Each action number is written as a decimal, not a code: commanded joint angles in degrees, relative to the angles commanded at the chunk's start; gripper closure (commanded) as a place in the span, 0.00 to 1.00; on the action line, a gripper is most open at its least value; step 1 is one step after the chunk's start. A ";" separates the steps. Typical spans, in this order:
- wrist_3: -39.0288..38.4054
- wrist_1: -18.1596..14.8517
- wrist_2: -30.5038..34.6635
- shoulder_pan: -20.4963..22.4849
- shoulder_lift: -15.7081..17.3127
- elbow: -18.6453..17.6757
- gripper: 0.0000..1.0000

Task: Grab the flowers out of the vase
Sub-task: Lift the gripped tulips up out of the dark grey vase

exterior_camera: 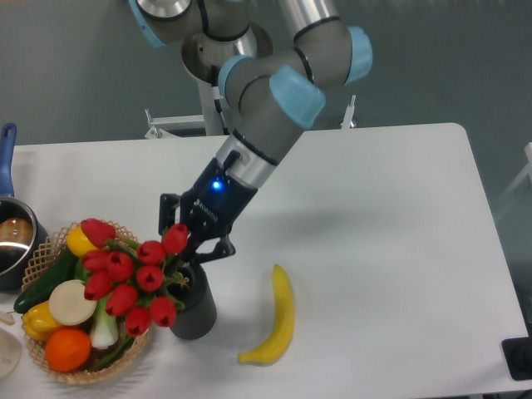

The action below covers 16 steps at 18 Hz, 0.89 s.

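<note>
The flowers [133, 274], a bunch of red tulip buds on green stems, stand tilted to the left out of the vase [195, 307], a short dark cylinder near the table's front. Their heads spread over the basket's edge. My gripper [189, 252] comes down from the upper right and is shut on the flowers' stems just above the vase's mouth. The stems' lower ends are hidden inside the vase.
A wicker basket [50, 370] with produce sits at the front left, under the tulip heads. A yellow banana [274, 320] lies right of the vase. A steel pot [15, 237] with a blue handle is at the left edge.
</note>
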 joint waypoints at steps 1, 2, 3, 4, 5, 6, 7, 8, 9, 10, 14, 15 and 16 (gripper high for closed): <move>-1.14 0.00 -0.88 0.53 0.27 0.44 1.00; -2.28 0.00 -1.41 1.05 0.44 1.23 1.00; -2.99 0.00 -2.11 1.67 0.45 2.19 1.00; -3.87 0.00 -2.82 2.02 0.45 3.24 1.00; -4.92 0.00 -3.34 2.37 0.45 4.13 1.00; -5.97 0.00 -3.70 2.73 0.45 5.18 1.00; -6.86 0.00 -4.14 3.08 0.36 5.97 1.00; -7.65 0.00 -4.58 3.43 0.36 6.59 1.00; -8.18 0.00 -5.10 3.87 0.36 6.86 1.00; -8.62 0.00 -5.54 4.22 0.45 7.12 1.00; -9.94 0.00 -8.70 6.94 0.53 8.44 1.00; -10.11 0.00 -8.88 7.91 0.53 8.70 1.00; -10.12 0.00 -8.97 8.61 0.53 8.97 1.00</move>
